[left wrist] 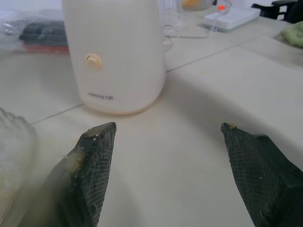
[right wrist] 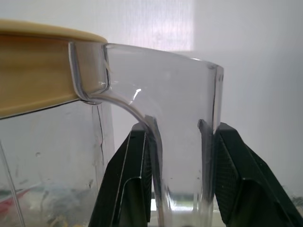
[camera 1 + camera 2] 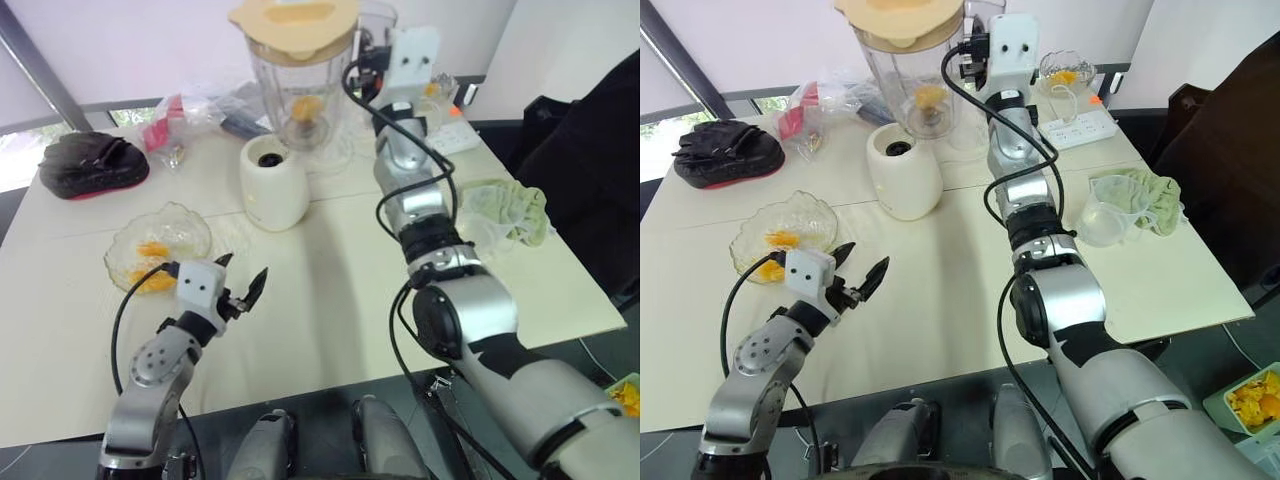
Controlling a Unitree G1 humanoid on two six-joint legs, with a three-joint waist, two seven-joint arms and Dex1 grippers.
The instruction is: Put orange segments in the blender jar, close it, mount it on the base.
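Left gripper [image 3: 243,272] hangs low over the pale table [image 3: 330,300], nearest the camera. Its two black, mesh-textured fingers [image 1: 94,161] are spread wide with nothing between them; bits of pulp cling to the tips.

Just beyond it, on the robot's left, lies one scalloped clear glass dish [image 3: 190,222]. It holds orange segments [image 3: 152,249] in two clumps.

Next, mid-table, stands the base [image 3: 273,183]: one white, rounded body of smooth plastic. It has a dark socket on top and one small round knob [image 1: 93,61] on its side. Nothing is mounted on it.

Behind the base is the blender jar [image 3: 300,90], clear and tapered, closed by a beige lid [image 3: 293,22]. One orange piece [image 3: 306,105] shows inside. The jar is held clear of the table.

Right gripper [image 2: 177,130] is clamped on the jar's clear handle [image 2: 180,94], one finger on each side.

On the robot's right lie one clear measuring cup [image 3: 1102,215] touching a crumpled green cloth [image 3: 1140,195], and farther back one white power strip [image 3: 1080,128]. At the far left sits one black bag [image 3: 725,152].
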